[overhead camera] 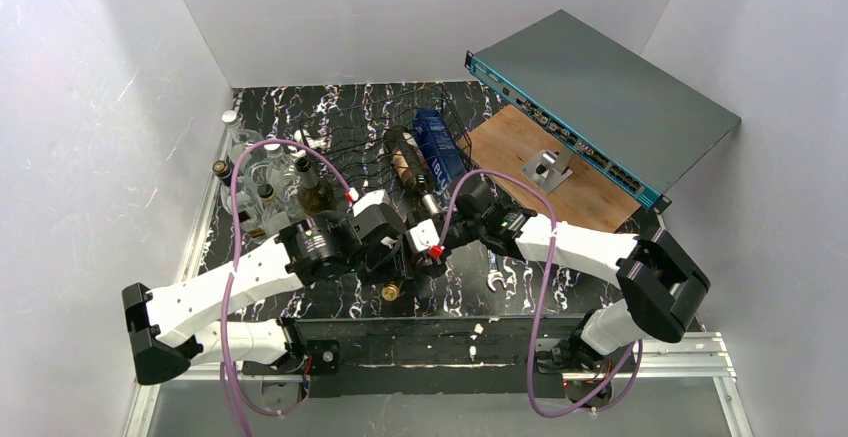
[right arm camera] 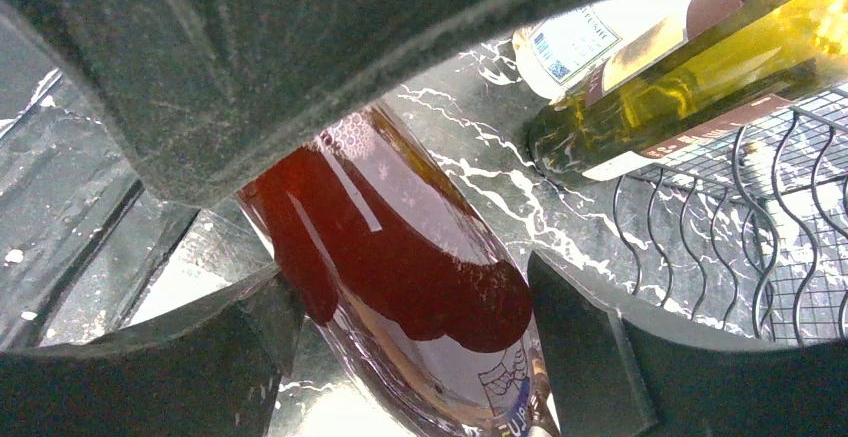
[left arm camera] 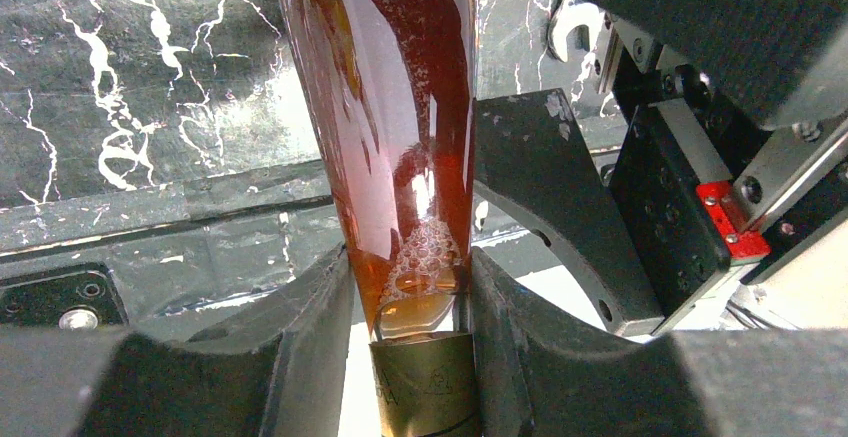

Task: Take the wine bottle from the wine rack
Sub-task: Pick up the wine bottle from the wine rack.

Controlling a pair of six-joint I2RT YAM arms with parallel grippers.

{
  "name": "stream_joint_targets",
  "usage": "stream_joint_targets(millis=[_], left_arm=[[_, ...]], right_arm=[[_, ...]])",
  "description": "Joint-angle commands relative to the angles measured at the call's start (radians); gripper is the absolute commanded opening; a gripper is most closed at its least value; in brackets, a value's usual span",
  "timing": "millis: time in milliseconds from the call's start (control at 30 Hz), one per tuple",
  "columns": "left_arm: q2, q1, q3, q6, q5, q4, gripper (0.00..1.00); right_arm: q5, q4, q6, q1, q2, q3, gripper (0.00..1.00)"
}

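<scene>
Wine bottle [left arm camera: 400, 137]: clear of wine rack [right arm camera: 760, 217], over near table [left arm camera: 120, 77] | left pincer [left arm camera: 410, 307]: clamped on neck, carrying it | right pincer [right arm camera: 410, 347]: wide astride body, probably steadying; contact unclear

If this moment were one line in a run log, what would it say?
left gripper: shut on wine bottle neck | right gripper: around bottle body, grip unclear | wine rack: apart from held bottle

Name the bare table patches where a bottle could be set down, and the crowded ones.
Free: marble tabletop front-right, between right arm and front edge; near end of the wooden board. Crowded: standing bottles at left, wine rack centre-back.
</scene>
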Motion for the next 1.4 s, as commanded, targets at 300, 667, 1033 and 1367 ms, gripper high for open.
stream_joint_targets(millis=[300,667,1033,1367], left_arm=[[-0.083,0.018,0.07,-0.026,0.052,0.115,0.22],[-0.163,0.018,0.002,-0.05,0.044,0.151,0.58],[-0.265,0.018,-0.045,0.046,0.007,0.188,0.85],[-0.368,0.018,-0.033,0.34,-0.069,0.237,0.95]], right_arm=[[-0.024,0.002,-0.002,0.022,0.0,-0.008,0.47],[-0.065,0.003,0.047,0.021,-0.005,-0.003,0.36],[-0.11,0.044,0.13,0.006,0.002,-0.007,0.33],[-0.146,0.109,0.213,-0.037,-0.007,-0.024,0.32]])
